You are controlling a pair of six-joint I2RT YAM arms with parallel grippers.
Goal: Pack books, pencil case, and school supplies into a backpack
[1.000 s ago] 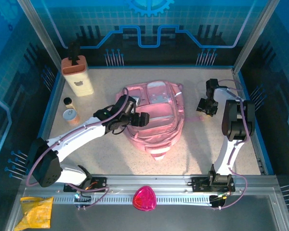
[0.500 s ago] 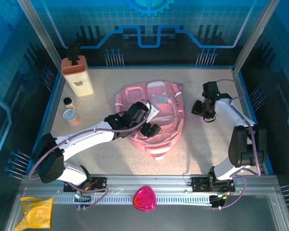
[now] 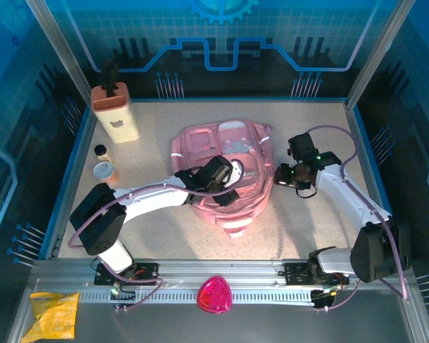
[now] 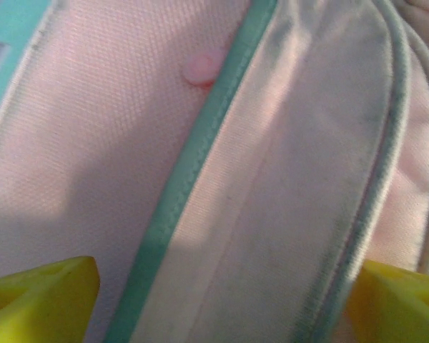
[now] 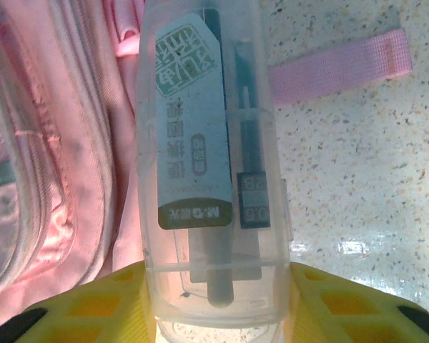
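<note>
The pink backpack [image 3: 200, 143] lies flat in the middle of the table. My left gripper [image 3: 229, 187] hovers over its front, open. In the left wrist view its yellow fingertips [image 4: 43, 296] stand wide apart close above pink fabric and a teal trim of the backpack [image 4: 272, 179]. My right gripper [image 3: 282, 175] is at the backpack's right edge, shut on the school supplies [image 5: 207, 164], a clear oblong case holding a labelled tube. The case sticks out over the backpack's side [image 5: 50, 143] and the speckled table. The books and the pencil case are out of view.
A tall beige box with a black top [image 3: 116, 114] stands at the back left, with two small jars [image 3: 102, 170] in front of it. A pink strap [image 5: 336, 68] trails on the table right of the backpack. A pink object [image 3: 214, 294] and a yellow bag [image 3: 55, 314] lie by the front rail.
My left gripper has slid right and nearer across the backpack's front. My right arm has lifted the clear case and carried it slightly left, to the backpack's right edge.
</note>
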